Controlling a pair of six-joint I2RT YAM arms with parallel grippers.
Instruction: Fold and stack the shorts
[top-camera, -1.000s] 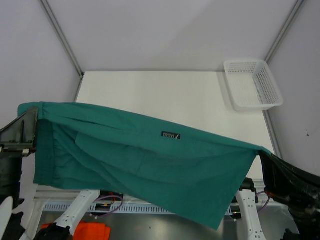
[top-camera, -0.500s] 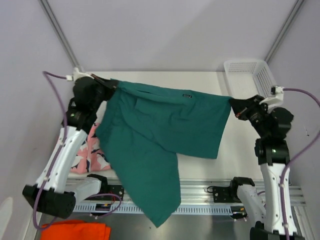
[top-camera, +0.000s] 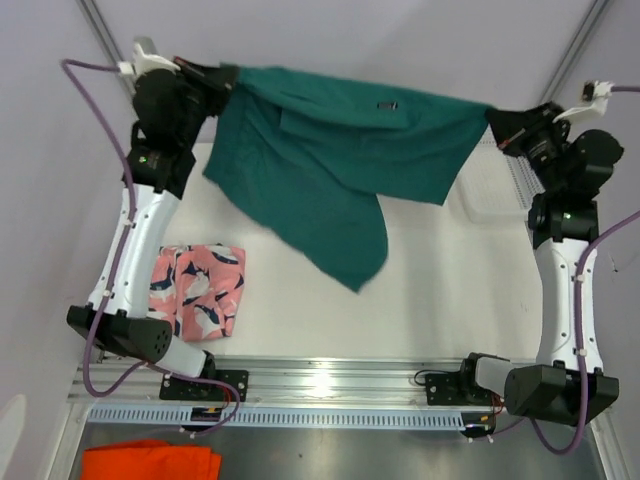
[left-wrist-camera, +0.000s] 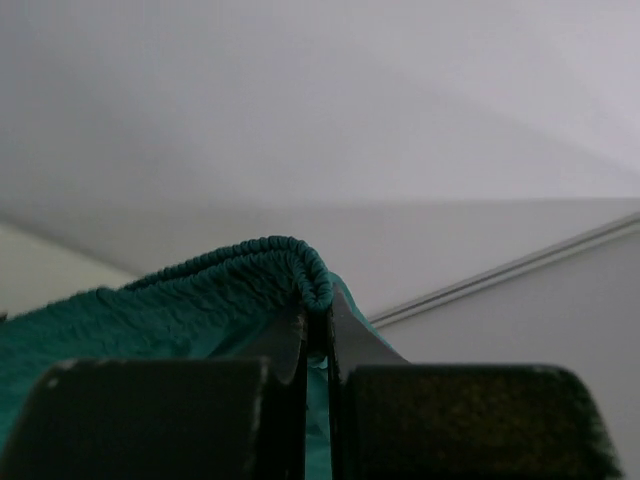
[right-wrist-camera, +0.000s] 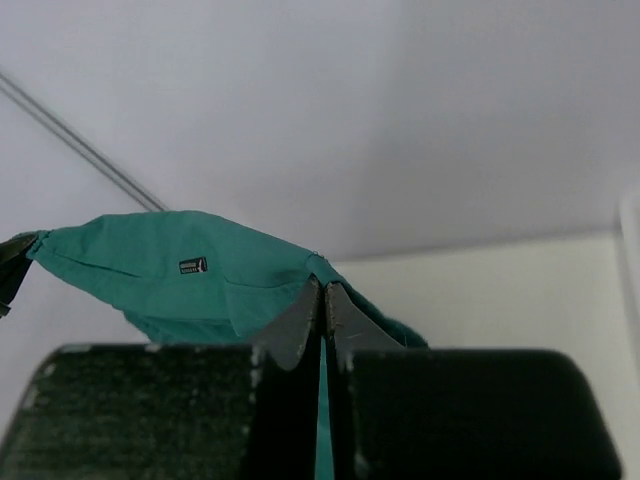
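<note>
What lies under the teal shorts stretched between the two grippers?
Only bare white table shows below the teal shorts; whatever their cloth covers is hidden. The white basket peeks out beside their right corner.

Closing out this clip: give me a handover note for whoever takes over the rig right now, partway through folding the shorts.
Left gripper: shut on the elastic waistband corner of the teal shorts.
Right gripper: shut on the opposite top corner.
The teal shorts hang stretched between the raised arms over the far part of the table, one leg dangling.
Pink shark shorts lie on the table's left side and look folded: that pair seems done.
Left to do: lay the teal shorts down, fold them and stack them on the pink pair. An orange garment is in view off the table's near edge.
</note>
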